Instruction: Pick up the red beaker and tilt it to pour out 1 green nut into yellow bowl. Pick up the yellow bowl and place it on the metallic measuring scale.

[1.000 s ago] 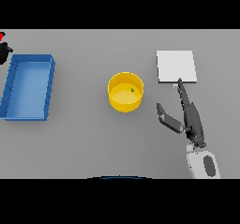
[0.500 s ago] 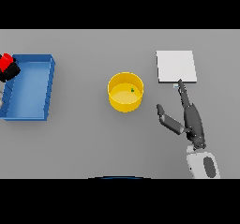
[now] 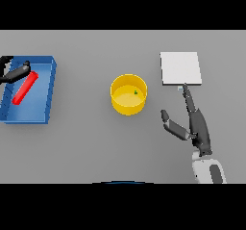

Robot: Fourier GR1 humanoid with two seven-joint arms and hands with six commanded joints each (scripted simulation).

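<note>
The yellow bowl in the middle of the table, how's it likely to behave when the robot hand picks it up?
The yellow bowl looks rigid, with a straight wall, so it should hold its shape when pinched. It is low and wide, so unlikely to tip. With only a small green nut inside, it is probably light, though the nut may slide if tilted.

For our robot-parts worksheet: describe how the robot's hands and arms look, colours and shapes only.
The right hand is dark grey, with long slender fingers and a thumb, joined to a white and grey forearm. The left hand is equally dark, shown only partly at the picture's edge.
</note>
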